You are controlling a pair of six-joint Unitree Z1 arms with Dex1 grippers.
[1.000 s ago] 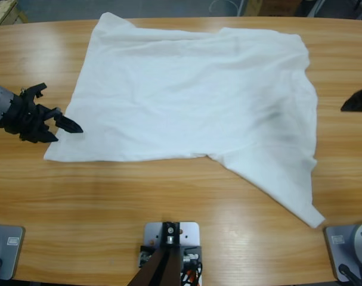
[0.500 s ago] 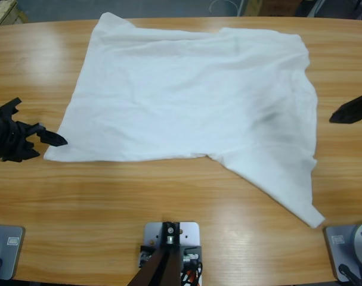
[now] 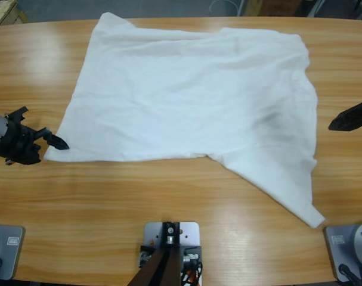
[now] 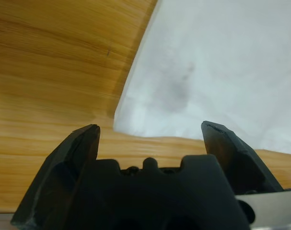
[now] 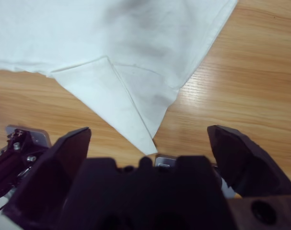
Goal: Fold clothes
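Two tools, left (image 3: 49,143) and right (image 3: 347,119), gape released beside one spread white T-shirt (image 3: 192,95).

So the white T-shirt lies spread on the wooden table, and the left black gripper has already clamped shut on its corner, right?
Not quite. The left black gripper is open and holds nothing: the left wrist view shows its jaws apart, with the corner of the white T-shirt lying beyond them. The shirt does lie spread on the wooden table.
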